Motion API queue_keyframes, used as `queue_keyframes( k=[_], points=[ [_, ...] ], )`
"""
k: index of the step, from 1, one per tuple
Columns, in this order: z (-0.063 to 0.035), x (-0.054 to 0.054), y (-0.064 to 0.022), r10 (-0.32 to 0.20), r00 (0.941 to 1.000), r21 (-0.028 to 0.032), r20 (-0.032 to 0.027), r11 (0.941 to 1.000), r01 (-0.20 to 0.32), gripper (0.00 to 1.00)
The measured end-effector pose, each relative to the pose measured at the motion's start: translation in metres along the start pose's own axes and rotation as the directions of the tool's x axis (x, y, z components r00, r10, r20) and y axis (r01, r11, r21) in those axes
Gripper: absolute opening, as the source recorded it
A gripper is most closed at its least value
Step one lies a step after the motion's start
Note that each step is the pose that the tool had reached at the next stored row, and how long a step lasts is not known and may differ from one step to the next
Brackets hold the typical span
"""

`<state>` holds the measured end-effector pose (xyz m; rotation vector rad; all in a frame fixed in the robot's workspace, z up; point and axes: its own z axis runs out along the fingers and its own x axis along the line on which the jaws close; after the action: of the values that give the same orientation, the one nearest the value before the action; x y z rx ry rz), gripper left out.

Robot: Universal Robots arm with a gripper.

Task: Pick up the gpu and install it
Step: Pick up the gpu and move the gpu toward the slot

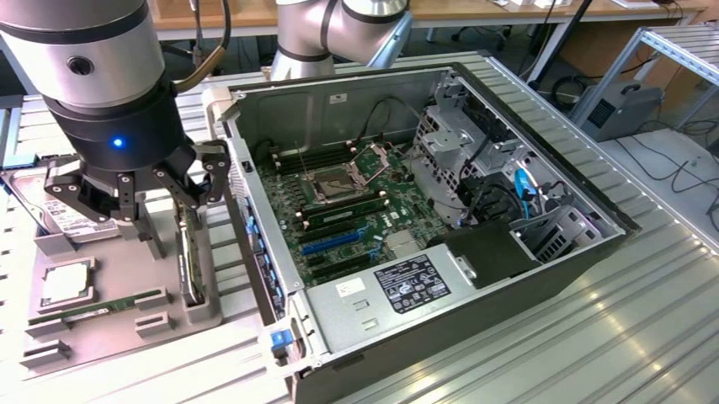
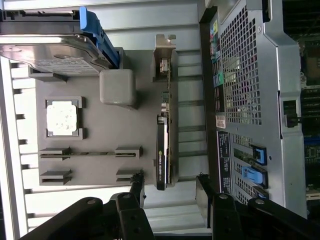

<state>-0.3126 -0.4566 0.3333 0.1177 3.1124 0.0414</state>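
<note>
On the exterior view's left, the gray tray (image 1: 101, 337) carries the gpu (image 1: 194, 252), which stands on its edge in a holder. The gripper (image 1: 130, 206) hangs open just above it and holds nothing. To the right, the computer case (image 1: 326, 109) lies open; picking up and installing are both not yet done.

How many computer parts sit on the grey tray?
4: hard drive at one end, square chip next to it, thin memory stick past that, graphics card nearest the computer.

Over the tray (image 1: 113, 337), gripper (image 1: 133, 210) hides the far end of gpu (image 1: 194, 265) and most of hard drive (image 1: 29, 200). Drive also clipped at frame edge. PSU sticker (image 1: 412, 284) print, beside tray, too small to read.
</note>
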Motion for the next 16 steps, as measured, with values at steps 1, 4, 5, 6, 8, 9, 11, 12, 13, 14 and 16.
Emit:
queue_keyframes(
  k=[1,4,5,6,8,9,11,12,13,14,16],
  points=[
    [0.0003,0.0,0.0,0.0,1.0,0.0,0.0001,1.0,0.0,0.54],
    [0.0009,0.0,0.0,0.0,1.0,0.0,0.0,1.0,0.0,0.54],
    [0.0012,0.0,0.0,0.0,1.0,0.0,0.0,1.0,0.0,0.54],
    [0.0014,0.0,0.0,0.0,1.0,0.0,0.0,1.0,0.0,0.54],
    [0.0018,0.0,-0.0001,0.0,1.0,0.0,0.0,1.0,0.0,0.54],
    [0.002,0.0,-0.0001,0.0,1.0,0.0,0.0,1.0,0.0,0.54],
    [0.0024,0.0001,-0.0001,0.0,1.0,0.0,0.0,1.0,0.0,0.54],
    [0.0027,0.0001,-0.0001,0.0,1.0,-0.0001,0.0,1.0,0.0,0.54],
    [0.0031,0.0001,-0.0001,0.0,1.0,0.0,0.0001,1.0,0.0,0.54],
    [0.0034,0.0001,-0.0001,0.0,1.0,0.0,0.0,1.0,0.0,0.54],
    [0.0039,0.0001,-0.0001,0.0,1.0,0.0,0.0,1.0,0.0,0.54]
  ],
)
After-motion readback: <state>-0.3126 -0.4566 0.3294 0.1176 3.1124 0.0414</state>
